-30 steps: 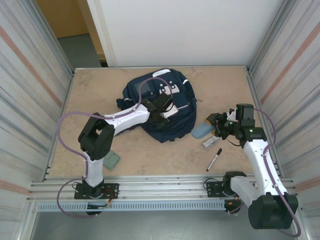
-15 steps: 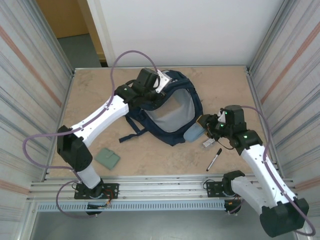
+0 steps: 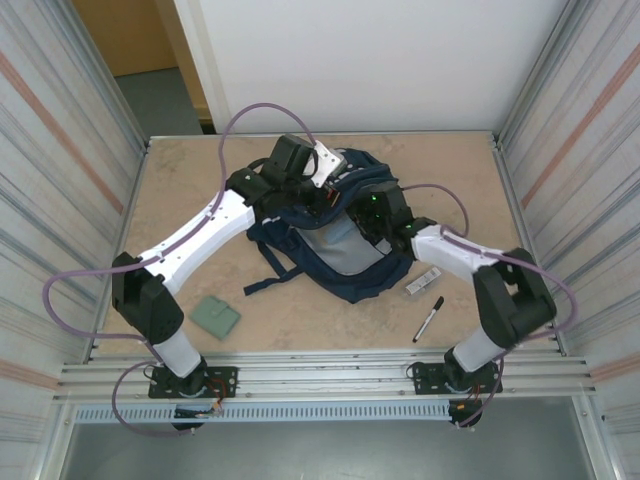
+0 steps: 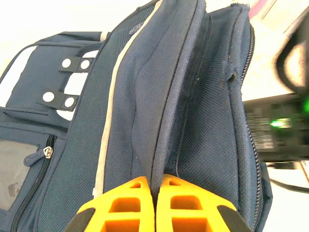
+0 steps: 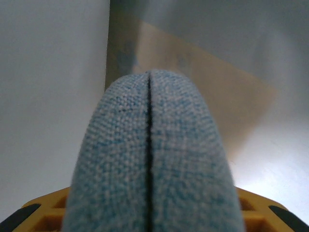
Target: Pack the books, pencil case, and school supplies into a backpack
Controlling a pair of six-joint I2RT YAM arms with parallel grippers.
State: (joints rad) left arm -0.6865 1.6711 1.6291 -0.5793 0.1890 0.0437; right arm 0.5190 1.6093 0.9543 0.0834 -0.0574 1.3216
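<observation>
Pinching the backpack point(image 4: 193, 96) rim, left gripper point(image 4: 155, 187) clamped; right gripper point(image 5: 152, 215) grips pencil case point(image 5: 152, 145), seen from its wrist

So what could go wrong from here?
The left gripper pinches only a thin fold of the backpack; a slip would likely close the opening. The pencil case juts well past its grip and could snag or twist. The right arm could sweep the silvery bar beside it.
</observation>
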